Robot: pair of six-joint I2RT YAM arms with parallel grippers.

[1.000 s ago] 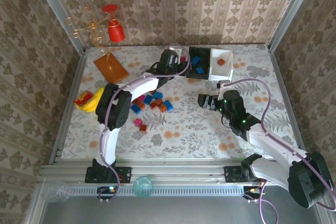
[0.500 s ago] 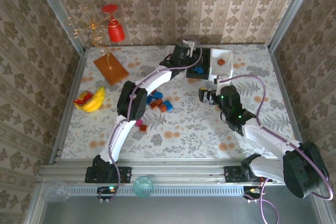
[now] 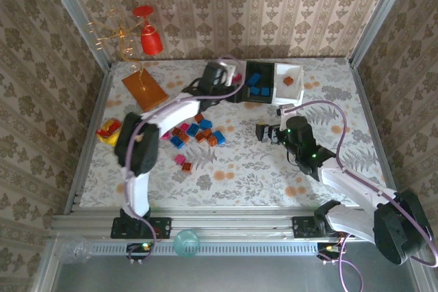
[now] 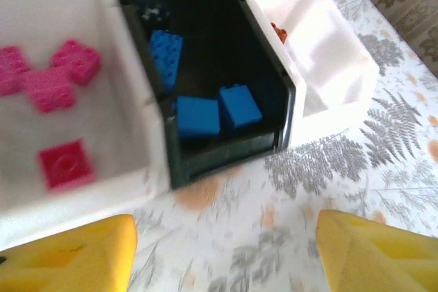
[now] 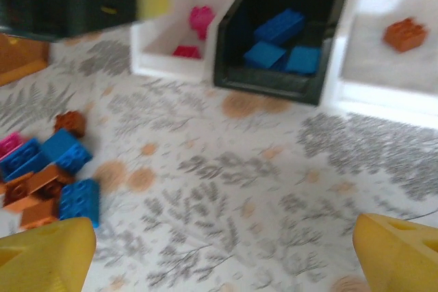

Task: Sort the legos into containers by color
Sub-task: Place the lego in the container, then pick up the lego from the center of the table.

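Floral-print tabletop (image 3: pixel 260 169) carries a loose heap of legos (image 3: pixel 195 135). The left hand (image 4: pixel 222 254) has drawn back from the black tray (image 4: pixel 226 155), fingers wide and empty, probably after dropping a blue brick (image 4: pixel 198 115) there. The right hand (image 5: pixel 219 251) hovers, spread and holding nothing.

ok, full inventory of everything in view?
left white tray: one, white, table's back, about four pink bricks
black tray: one, black, beside it, three blue bricks
right white tray: one, white, right end, one orange brick
loose bricks: a pile, blue, orange, pink, mid-table
board: one, orange-brown, back left
banana toy: one, yellow, left edge
red ornament: one, red, back-left corner
left gripper: one, jaws open, facing the trays
right gripper: one, jaws open, above bare table
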